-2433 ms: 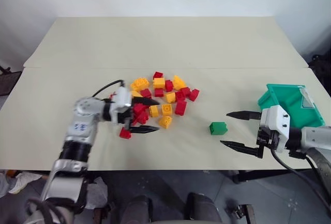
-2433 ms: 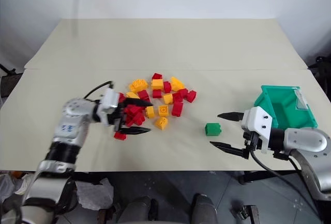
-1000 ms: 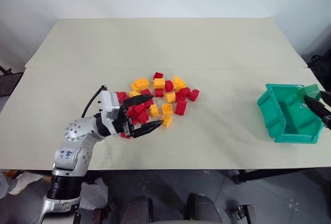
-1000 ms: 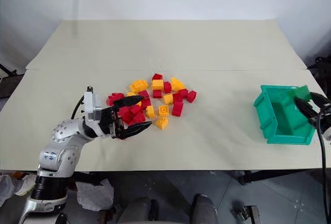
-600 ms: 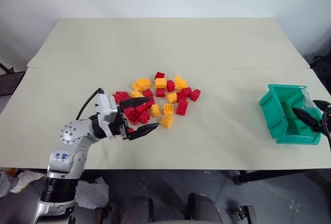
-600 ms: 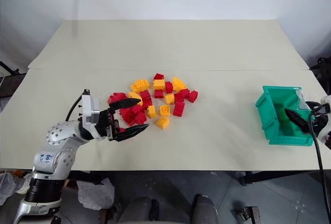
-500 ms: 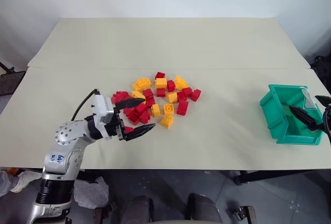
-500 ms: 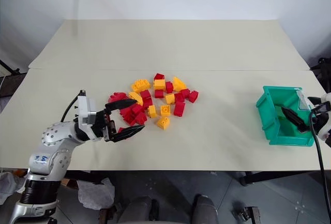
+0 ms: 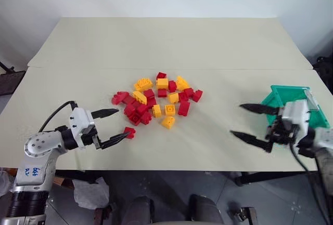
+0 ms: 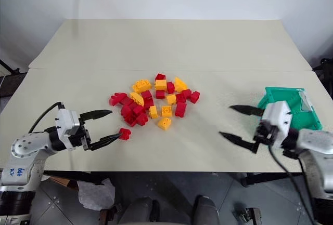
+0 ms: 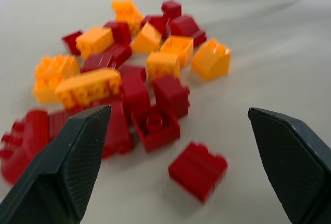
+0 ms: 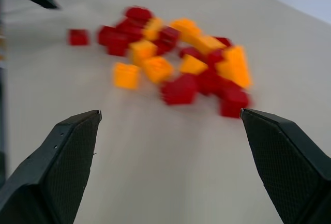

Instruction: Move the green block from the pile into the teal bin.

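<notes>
Both fingers spread: left gripper (image 9: 112, 127) beside pile (image 9: 156, 97), right gripper (image 9: 253, 122) near teal bin (image 9: 283, 94).

We cannot see into the small teal-green plastic storage bin (image 10: 294, 108), since the right gripper (image 10: 240, 122) and its white wrist housing stand in front of its near side, so whether the small bright green studded toy brick lies inside cannot be told. In the left wrist view that bin is cut by the picture's edge to a thin green strip, and the loose heap of red and yellow studded toy bricks (image 9: 158, 102) is smeared in the right wrist view, where single bricks run together. The left gripper (image 9: 114, 127) shows there as dark tips cut off at the picture's corner.
</notes>
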`<move>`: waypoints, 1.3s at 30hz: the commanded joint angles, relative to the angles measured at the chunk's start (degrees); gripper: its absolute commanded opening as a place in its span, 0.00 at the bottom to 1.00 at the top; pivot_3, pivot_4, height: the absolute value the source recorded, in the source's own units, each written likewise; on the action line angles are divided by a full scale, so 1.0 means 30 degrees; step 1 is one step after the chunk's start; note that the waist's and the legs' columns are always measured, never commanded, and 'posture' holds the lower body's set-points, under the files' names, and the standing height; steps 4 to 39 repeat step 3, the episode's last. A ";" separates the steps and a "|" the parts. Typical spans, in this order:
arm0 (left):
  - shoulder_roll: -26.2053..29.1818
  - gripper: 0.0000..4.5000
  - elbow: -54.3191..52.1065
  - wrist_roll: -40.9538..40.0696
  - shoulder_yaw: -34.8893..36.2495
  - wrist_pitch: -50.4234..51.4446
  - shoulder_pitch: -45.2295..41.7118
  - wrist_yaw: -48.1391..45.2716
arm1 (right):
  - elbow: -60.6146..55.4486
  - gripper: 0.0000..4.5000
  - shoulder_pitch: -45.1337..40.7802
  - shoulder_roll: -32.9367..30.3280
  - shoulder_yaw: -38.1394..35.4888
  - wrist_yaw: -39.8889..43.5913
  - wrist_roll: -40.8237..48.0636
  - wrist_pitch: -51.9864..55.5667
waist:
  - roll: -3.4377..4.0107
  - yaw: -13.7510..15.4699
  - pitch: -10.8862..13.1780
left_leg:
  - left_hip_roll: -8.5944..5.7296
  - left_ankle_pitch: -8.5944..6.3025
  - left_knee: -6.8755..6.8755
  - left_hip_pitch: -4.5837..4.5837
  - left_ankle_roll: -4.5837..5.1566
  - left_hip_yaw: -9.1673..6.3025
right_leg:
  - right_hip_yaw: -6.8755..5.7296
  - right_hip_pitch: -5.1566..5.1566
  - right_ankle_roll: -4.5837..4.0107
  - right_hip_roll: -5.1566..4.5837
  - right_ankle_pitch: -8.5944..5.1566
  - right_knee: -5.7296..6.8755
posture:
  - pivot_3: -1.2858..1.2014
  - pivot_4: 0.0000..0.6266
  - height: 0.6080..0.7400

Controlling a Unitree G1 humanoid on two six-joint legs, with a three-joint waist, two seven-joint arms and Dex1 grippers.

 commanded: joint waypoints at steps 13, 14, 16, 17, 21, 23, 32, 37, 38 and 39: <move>-0.0052 1.00 -0.1159 0.0063 0.1033 -0.0750 0.1577 0.0813 | -0.0011 1.00 0.0931 0.1179 0.0647 -0.0052 -0.0778 -0.1993 | 0.0000 -0.0039 0.0000 | 0.0002 -0.0006 -0.0006 0.0006 -0.0002 0.0001 | -0.0004 -0.0002 0.0000 0.0000 0.0000 0.0008 | 0.52 0.24 1.00; -0.0052 1.00 -0.1159 0.0063 0.1033 -0.0750 0.1577 0.0813 | -0.0011 1.00 0.0931 0.1179 0.0647 -0.0052 -0.0778 -0.1993 | 0.0000 -0.0039 0.0000 | 0.0002 -0.0006 -0.0006 0.0006 -0.0002 0.0001 | -0.0004 -0.0002 0.0000 0.0000 0.0000 0.0008 | 0.52 0.24 1.00; -0.0052 1.00 -0.1159 0.0063 0.1033 -0.0750 0.1577 0.0813 | -0.0011 1.00 0.0931 0.1179 0.0647 -0.0052 -0.0778 -0.1993 | 0.0000 -0.0039 0.0000 | 0.0002 -0.0006 -0.0006 0.0006 -0.0002 0.0001 | -0.0004 -0.0002 0.0000 0.0000 0.0000 0.0008 | 0.52 0.24 1.00; -0.0052 1.00 -0.1159 0.0063 0.1033 -0.0750 0.1577 0.0813 | -0.0011 1.00 0.0931 0.1179 0.0647 -0.0052 -0.0778 -0.1993 | 0.0000 -0.0039 0.0000 | 0.0002 -0.0006 -0.0006 0.0006 -0.0002 0.0001 | -0.0004 -0.0002 0.0000 0.0000 0.0000 0.0008 | 0.52 0.24 1.00; -0.0052 1.00 -0.1159 0.0063 0.1033 -0.0750 0.1577 0.0813 | -0.0011 1.00 0.0931 0.1179 0.0647 -0.0052 -0.0778 -0.1993 | 0.0000 -0.0039 0.0000 | 0.0002 -0.0006 -0.0006 0.0006 -0.0002 0.0001 | -0.0004 -0.0002 0.0000 0.0000 0.0000 0.0008 | 0.52 0.24 1.00; -0.0052 1.00 -0.1159 0.0063 0.1033 -0.0750 0.1577 0.0813 | -0.0011 1.00 0.0931 0.1179 0.0647 -0.0052 -0.0778 -0.1993 | 0.0000 -0.0039 0.0000 | 0.0002 -0.0006 -0.0006 0.0006 -0.0002 0.0001 | -0.0004 -0.0002 0.0000 0.0000 0.0000 0.0008 | 0.52 0.24 1.00; -0.0052 1.00 -0.1159 0.0063 0.1033 -0.0750 0.1577 0.0813 | -0.0011 1.00 0.0931 0.1179 0.0647 -0.0052 -0.0778 -0.1993 | 0.0000 -0.0039 0.0000 | 0.0002 -0.0006 -0.0006 0.0006 -0.0002 0.0001 | -0.0004 -0.0002 0.0000 0.0000 0.0000 0.0008 | 0.52 0.24 1.00; -0.0052 1.00 -0.1159 0.0063 0.1033 -0.0750 0.1577 0.0813 | -0.0011 1.00 0.0931 0.1179 0.0647 -0.0052 -0.0778 -0.1993 | 0.0000 -0.0039 0.0000 | 0.0002 -0.0006 -0.0006 0.0006 -0.0002 0.0001 | -0.0004 -0.0002 0.0000 0.0000 0.0000 0.0008 | 0.52 0.24 1.00; -0.0052 1.00 -0.1159 0.0063 0.1033 -0.0750 0.1577 0.0813 | -0.0011 1.00 0.0931 0.1179 0.0647 -0.0052 -0.0778 -0.1993 | 0.0000 -0.0039 0.0000 | 0.0002 -0.0006 -0.0006 0.0006 -0.0002 0.0001 | -0.0004 -0.0002 0.0000 0.0000 0.0000 0.0008 | 0.52 0.24 1.00; -0.0052 1.00 -0.1159 0.0063 0.1033 -0.0750 0.1577 0.0813 | -0.0011 1.00 0.0931 0.1179 0.0647 -0.0052 -0.0778 -0.1993 | 0.0000 -0.0039 0.0000 | 0.0002 -0.0006 -0.0006 0.0006 -0.0002 0.0001 | -0.0004 -0.0002 0.0000 0.0000 0.0000 0.0008 | 0.52 0.24 1.00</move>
